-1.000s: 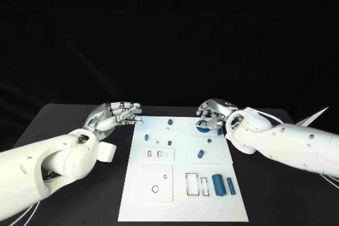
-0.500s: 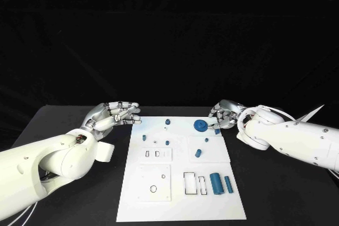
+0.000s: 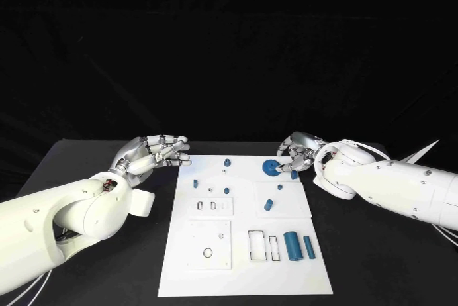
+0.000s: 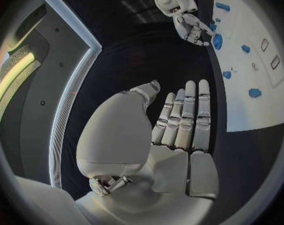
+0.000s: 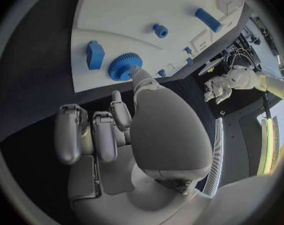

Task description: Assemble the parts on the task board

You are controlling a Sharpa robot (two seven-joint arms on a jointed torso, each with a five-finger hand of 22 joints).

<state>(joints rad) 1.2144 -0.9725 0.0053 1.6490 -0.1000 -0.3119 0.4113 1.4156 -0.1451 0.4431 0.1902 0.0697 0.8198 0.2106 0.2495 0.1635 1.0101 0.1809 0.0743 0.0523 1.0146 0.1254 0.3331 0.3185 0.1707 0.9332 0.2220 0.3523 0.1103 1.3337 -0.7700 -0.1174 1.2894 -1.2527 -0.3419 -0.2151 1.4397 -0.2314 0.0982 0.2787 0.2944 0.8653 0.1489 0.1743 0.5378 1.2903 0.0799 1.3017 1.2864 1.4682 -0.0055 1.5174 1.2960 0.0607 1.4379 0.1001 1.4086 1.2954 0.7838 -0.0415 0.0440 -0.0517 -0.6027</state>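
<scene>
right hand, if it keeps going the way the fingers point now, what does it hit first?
Most likely the blue gear: the right hand has a fingertip right at its edge on the task board. Actual contact can't be confirmed.

In front of me a black table [image 3: 86,160] carries the white task board [image 3: 243,279] at its middle, long side running from twelve to six o'clock.

Head view: from above and behind, facing down onto the board [image 3: 246,266] on the table [image 3: 86,160], both arms entering. Left wrist view: close behind the left hand [image 4: 179,122], facing across the board's far end. Right wrist view: close behind the right hand [image 5: 110,130]. Shared by all: gear [image 3: 272,166] [image 4: 217,41] [image 5: 123,66].
</scene>
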